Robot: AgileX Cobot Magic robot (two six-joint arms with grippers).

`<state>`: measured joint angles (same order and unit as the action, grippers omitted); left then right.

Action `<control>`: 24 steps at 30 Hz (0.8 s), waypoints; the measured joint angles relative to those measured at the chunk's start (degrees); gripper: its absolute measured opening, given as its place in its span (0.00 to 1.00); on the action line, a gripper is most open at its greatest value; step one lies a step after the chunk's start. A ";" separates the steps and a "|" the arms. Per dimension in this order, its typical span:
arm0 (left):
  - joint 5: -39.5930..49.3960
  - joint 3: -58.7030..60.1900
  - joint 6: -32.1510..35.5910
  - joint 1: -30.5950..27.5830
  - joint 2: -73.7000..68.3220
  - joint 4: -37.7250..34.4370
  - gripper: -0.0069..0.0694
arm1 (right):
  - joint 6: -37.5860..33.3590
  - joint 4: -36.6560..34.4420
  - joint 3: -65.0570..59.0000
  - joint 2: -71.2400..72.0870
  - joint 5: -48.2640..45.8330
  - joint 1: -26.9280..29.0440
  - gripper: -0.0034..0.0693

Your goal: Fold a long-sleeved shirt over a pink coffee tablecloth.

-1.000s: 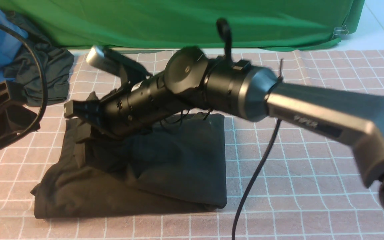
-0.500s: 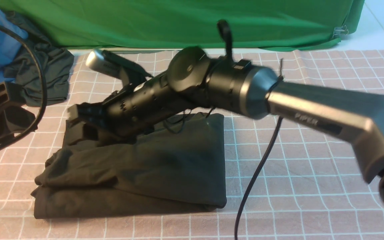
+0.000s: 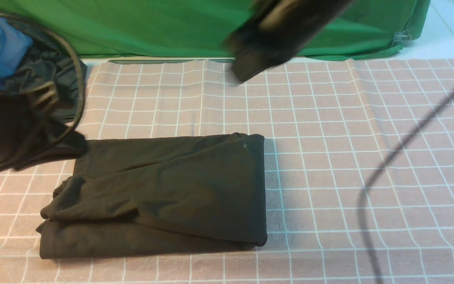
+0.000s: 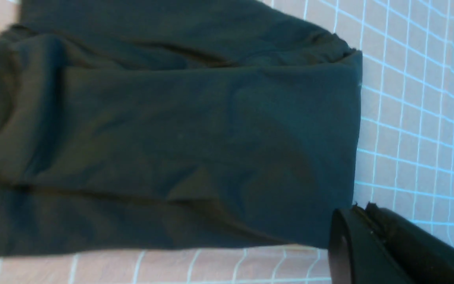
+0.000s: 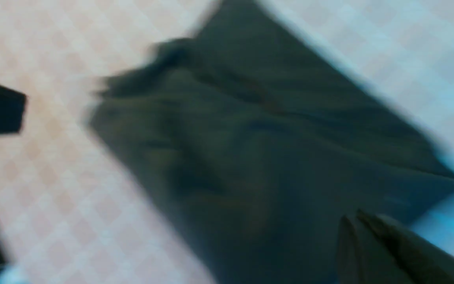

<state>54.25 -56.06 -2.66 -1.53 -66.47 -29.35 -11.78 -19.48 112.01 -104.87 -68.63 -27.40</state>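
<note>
The long-sleeved shirt (image 3: 164, 193) lies folded into a dark rectangle on the pink coffee tablecloth (image 3: 329, 118), with a looser rumpled edge on its left. My right gripper (image 5: 353, 219) is shut and empty, hanging well above the shirt (image 5: 250, 157). In the front view the right arm (image 3: 274, 31) is a blur high at the back. My left gripper (image 4: 360, 207) is also shut with nothing in it, above the cloth (image 4: 408, 118) just off a corner of the shirt (image 4: 172, 130). The left arm (image 3: 10, 130) shows as a dark mass at the far left.
Plain green fabric (image 3: 195, 27) hangs along the back edge. A smaller dark garment bunched with blue cloth (image 3: 2, 47) sits at the back left, behind the left arm. A blurred black cable (image 3: 388, 157) swings over the right half of the cloth.
My right arm has lifted off the shirt and swung up and back, its gripper now shut. The left arm has moved and its gripper has shut. The shirt lies flat, untouched.
</note>
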 joint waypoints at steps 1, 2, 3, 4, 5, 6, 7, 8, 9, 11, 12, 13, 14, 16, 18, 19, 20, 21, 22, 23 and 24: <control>-1.68 0.00 0.34 1.53 -2.09 0.00 0.11 | 0.06 1.74 -0.99 2.27 -0.25 0.91 0.10; -1.68 0.00 0.34 1.53 -2.09 0.00 0.11 | 0.06 2.01 -1.17 2.65 -0.31 1.08 0.10; -4.98 0.00 0.49 4.68 -5.93 0.57 0.11 | 0.13 3.28 -2.70 5.20 -0.43 2.15 0.10; -6.40 0.00 0.42 6.34 -8.04 1.11 0.11 | 0.13 3.73 -3.99 6.89 -0.55 2.75 0.10; -6.74 0.00 0.42 6.34 -8.04 1.10 0.11 | 0.13 3.88 -4.27 7.21 -0.63 2.96 0.10; -9.63 -0.05 0.13 8.73 -11.68 1.76 0.11 | -0.42 4.44 -6.85 9.98 -0.73 3.53 0.10; -11.18 -0.12 -0.09 9.67 -13.61 1.75 0.11 | -0.77 4.63 -8.42 11.32 -0.85 3.68 0.10; -12.06 -0.24 -0.16 10.13 -14.73 1.75 0.11 | -0.90 4.69 -9.37 12.05 -0.85 3.69 0.10; -13.64 -0.47 -0.44 10.69 -17.32 1.76 0.11 | -1.50 4.69 -11.42 13.43 -1.00 3.69 0.10; -14.05 -0.74 -0.75 10.83 -20.08 1.98 0.11 | -2.25 4.69 -13.48 14.47 -1.26 3.69 0.10; -13.88 -0.74 -1.00 10.83 -21.63 2.37 0.11 | -2.46 4.69 -14.51 14.80 -1.32 3.69 0.10; -13.76 -0.74 -1.01 10.83 -21.94 2.50 0.11 | -2.55 4.69 -14.84 14.88 -1.40 3.69 0.10; -12.51 -0.74 -1.33 10.83 -24.16 4.04 0.11 | -3.01 4.69 -15.81 14.92 -1.47 3.69 0.10; -10.33 -0.66 -2.27 10.83 -26.08 5.83 0.11 | -3.23 4.69 -16.44 14.92 -1.28 3.75 0.10; -9.32 0.40 -3.44 10.84 -26.98 7.76 0.11 | -3.29 4.74 -16.44 14.92 -1.02 3.80 0.10; -9.51 1.37 -4.01 10.84 -26.98 8.37 0.11 | -3.29 4.74 -16.44 14.92 -0.75 3.80 0.10; -9.96 2.63 -4.40 10.84 -26.98 9.21 0.11 | -3.29 4.74 -16.44 14.92 -0.54 3.80 0.10; -10.54 3.49 -4.57 10.84 -26.98 9.86 0.11 | -3.29 4.74 -16.44 14.92 -0.53 3.80 0.10; -11.14 5.03 -5.20 10.84 -26.98 10.65 0.11 | -3.29 4.74 -16.44 14.92 -0.34 3.80 0.10; -11.58 6.32 -6.27 10.84 -26.98 11.74 0.11 | -3.29 4.74 -16.44 14.92 -0.21 3.80 0.10; -12.01 7.93 -7.58 10.84 -26.98 12.89 0.11 | -3.29 4.74 -16.44 14.92 -0.15 3.80 0.10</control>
<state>42.24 -48.13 -10.24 9.31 -93.45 -16.46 -15.07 -14.73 95.57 -89.94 -68.78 -23.60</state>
